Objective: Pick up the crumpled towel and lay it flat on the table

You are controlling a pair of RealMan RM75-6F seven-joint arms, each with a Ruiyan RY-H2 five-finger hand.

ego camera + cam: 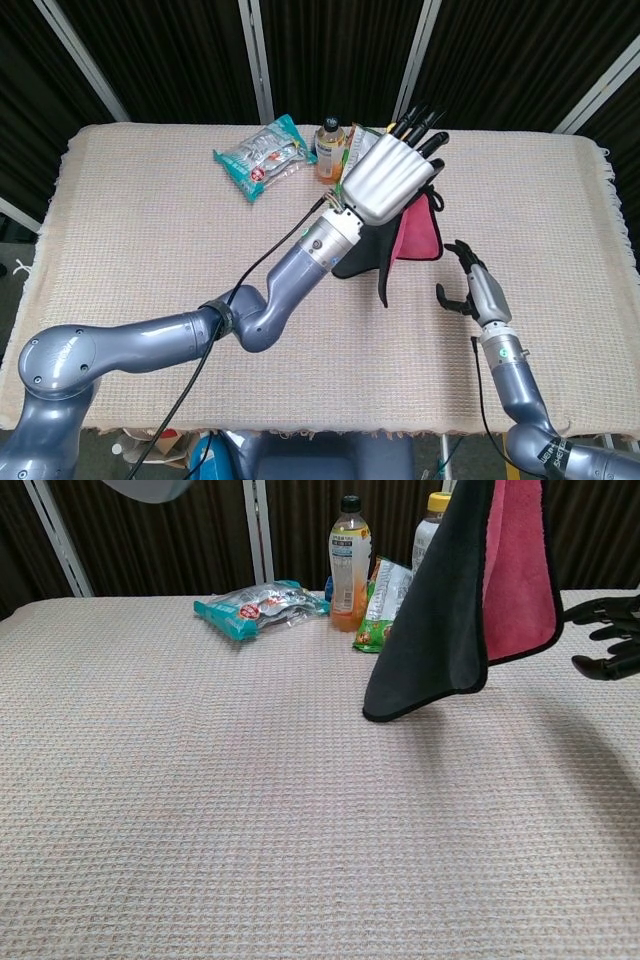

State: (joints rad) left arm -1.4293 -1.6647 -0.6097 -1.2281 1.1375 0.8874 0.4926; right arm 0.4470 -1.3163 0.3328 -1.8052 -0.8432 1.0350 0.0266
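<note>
The towel, pink on one side and black on the other, hangs in the air clear of the table. My left hand holds it from above; in the head view the towel drapes below the hand, right of the table's middle. In the chest view the left hand is out of frame above. My right hand hovers with fingers spread, just right of the hanging towel and not touching it; its fingers show at the chest view's right edge.
At the table's far middle stand an orange-drink bottle, a yellow-capped bottle and a green snack packet. A teal wipes pack lies to their left. The beige woven cloth covers the table.
</note>
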